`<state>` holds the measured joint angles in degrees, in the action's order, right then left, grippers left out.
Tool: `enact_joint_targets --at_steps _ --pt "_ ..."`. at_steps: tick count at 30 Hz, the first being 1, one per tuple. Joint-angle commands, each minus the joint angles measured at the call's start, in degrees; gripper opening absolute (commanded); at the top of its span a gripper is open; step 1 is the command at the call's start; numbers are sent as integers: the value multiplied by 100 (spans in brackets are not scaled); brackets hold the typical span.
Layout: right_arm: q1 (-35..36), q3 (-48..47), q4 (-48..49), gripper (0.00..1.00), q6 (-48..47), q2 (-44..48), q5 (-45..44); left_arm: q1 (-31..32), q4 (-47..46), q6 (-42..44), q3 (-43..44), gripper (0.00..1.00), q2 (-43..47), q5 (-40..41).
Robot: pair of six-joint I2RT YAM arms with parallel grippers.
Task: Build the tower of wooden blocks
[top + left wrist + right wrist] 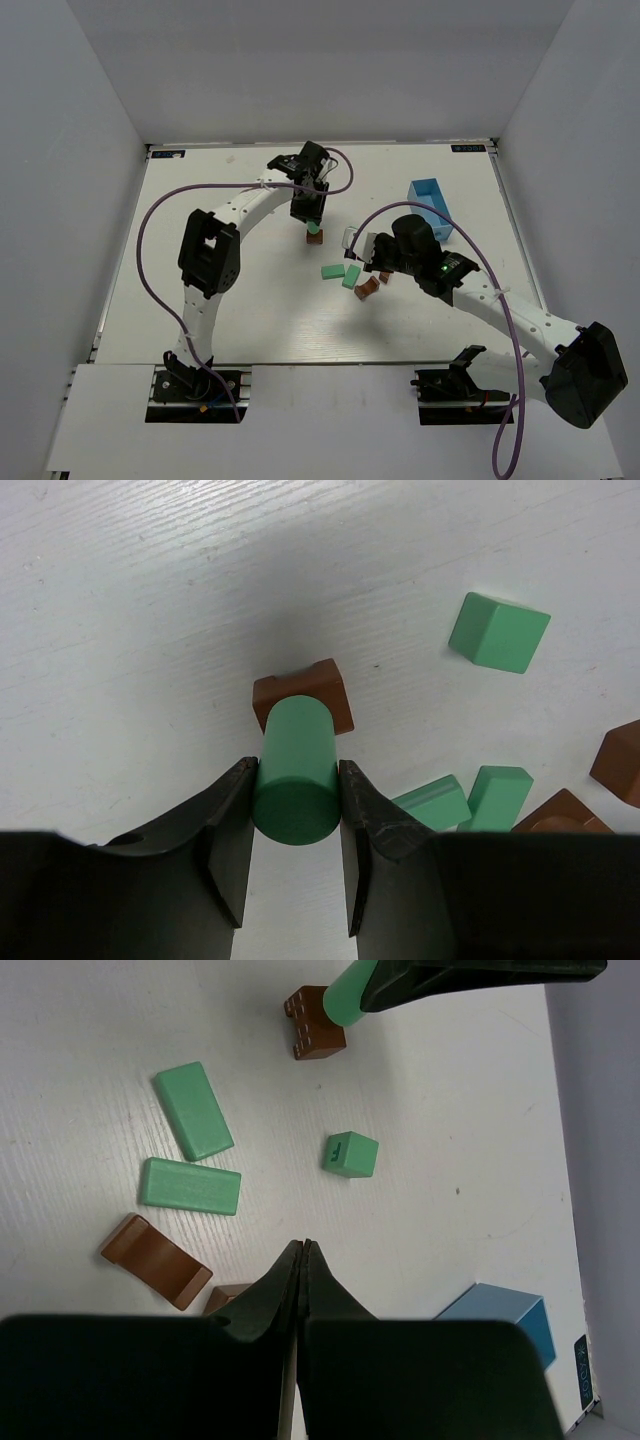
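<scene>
My left gripper (296,780) is shut on a mint-green cylinder (296,770) and holds it upright over a reddish-brown notched block (320,685) on the table. I cannot tell whether the cylinder touches the block. The top view shows the left gripper (312,215) over this brown block (314,238). My right gripper (303,1245) is shut and empty above the table. Near it lie two flat green blocks (193,1110) (190,1186), a green cube (350,1154) and a brown arch piece (155,1260). The right gripper (358,244) hovers beside the loose pieces (352,277).
A small blue open-topped box (432,208) stands at the right, behind the right arm; it also shows in the right wrist view (500,1320). White walls enclose the table on three sides. Purple cables loop over both arms.
</scene>
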<state>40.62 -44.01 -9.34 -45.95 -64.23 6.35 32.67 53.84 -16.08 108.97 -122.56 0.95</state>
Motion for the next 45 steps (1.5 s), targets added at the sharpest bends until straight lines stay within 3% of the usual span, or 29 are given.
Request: enact_joint_targets --at_steps 1,33,45 --pt "16 -2 29 0 -80 15 42 47 65 78 257 6 -13 -60" --pt "16 15 -6 0 -98 15 86 100 504 289 705 12 -330 160" --pt "16 33 -24 0 -107 6 77 100 557 289 758 26 -382 160"
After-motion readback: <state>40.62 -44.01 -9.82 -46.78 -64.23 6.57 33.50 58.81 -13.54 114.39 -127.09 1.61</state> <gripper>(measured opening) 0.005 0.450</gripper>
